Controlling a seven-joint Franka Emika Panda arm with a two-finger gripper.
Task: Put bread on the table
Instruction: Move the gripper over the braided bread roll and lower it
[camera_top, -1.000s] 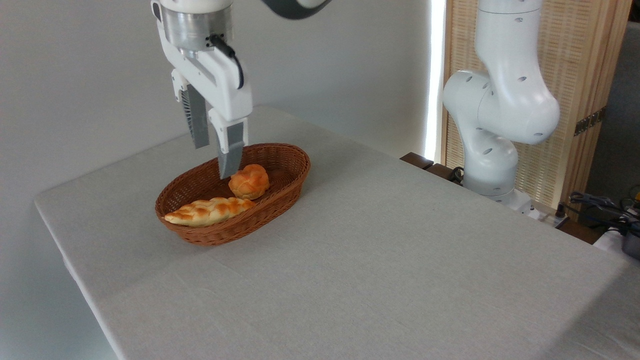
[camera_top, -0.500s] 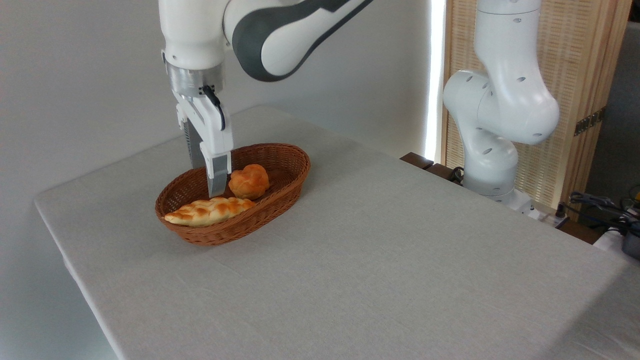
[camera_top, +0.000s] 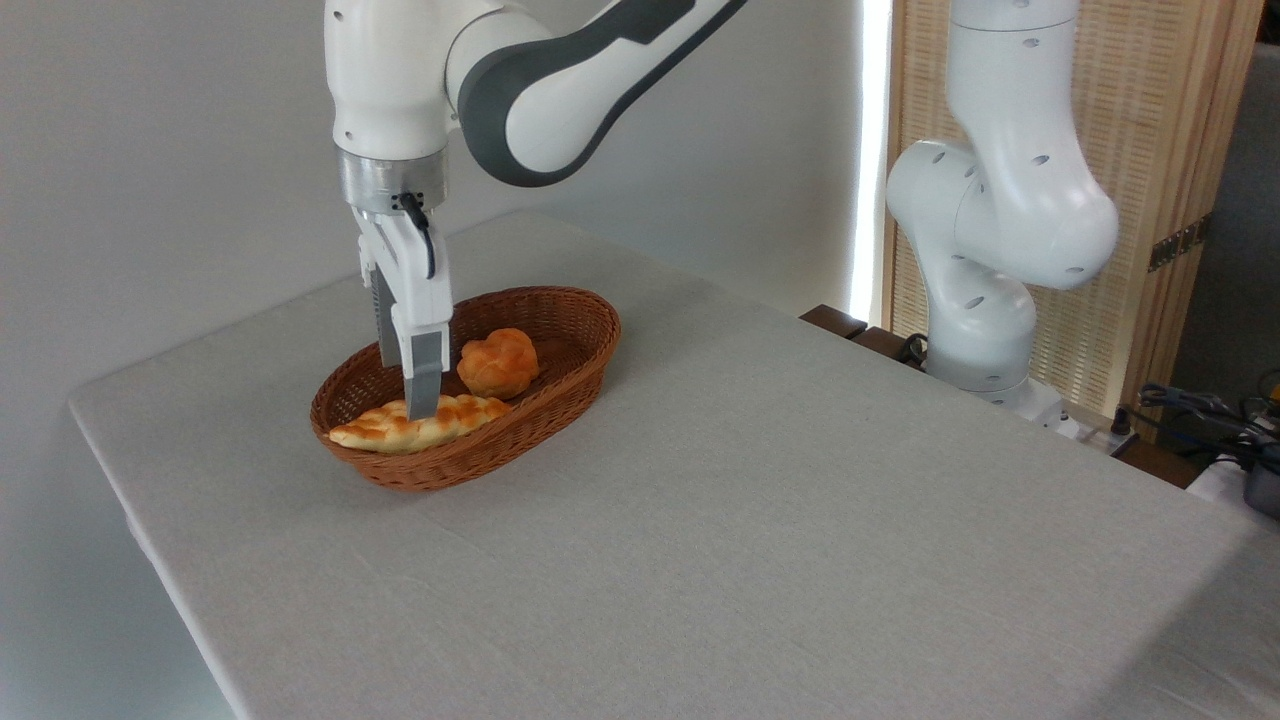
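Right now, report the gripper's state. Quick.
Gripper: open, jaws apart and straddling the bread in the basket; nothing held yet.

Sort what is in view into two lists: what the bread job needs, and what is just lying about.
Needed for the job:
- bread, the braided loaf in the basket
- table, where it goes
- hand, lowered over the loaf

Just lying about:
- round bun
- wicker basket
- cables at far right
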